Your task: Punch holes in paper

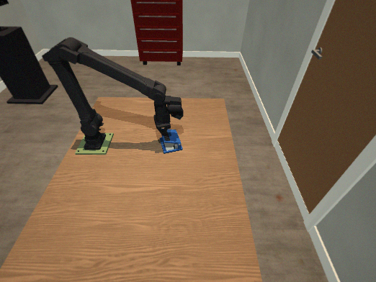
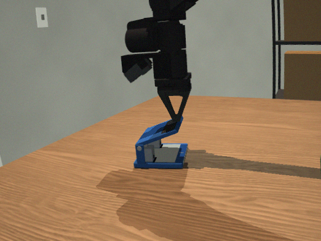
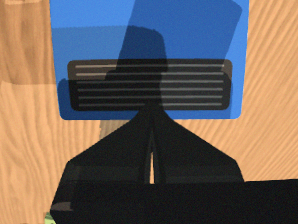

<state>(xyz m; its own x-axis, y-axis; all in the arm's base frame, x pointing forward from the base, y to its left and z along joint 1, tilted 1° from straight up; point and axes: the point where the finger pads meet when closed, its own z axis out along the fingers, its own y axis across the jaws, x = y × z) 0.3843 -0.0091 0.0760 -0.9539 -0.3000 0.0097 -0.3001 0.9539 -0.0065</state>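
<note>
Wooden table [image 1: 144, 201], red drawers [image 1: 158, 32] behind, closed empty tool [image 2: 175, 118] touching punch lever [image 2: 163, 129]

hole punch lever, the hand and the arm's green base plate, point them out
hole punch lever [image 2: 154, 131], exterior view, blue top face left of the ribbed pad
hand [image 2: 176, 117], exterior view, shut fingertips on the pad
green base plate [image 1: 108, 137], top view, free right corner

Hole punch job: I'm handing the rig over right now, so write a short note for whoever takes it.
Gripper: jaws shut, holding nothing, tips on the ribbed pad of the lever.
Hole punch: standing upright on the table, a little way from the arm's base plate.
Done: arm placed above the lever's free end.
Left: lever is raised at an angle; press it fully down, then lift off and leave the punch standing.
</note>
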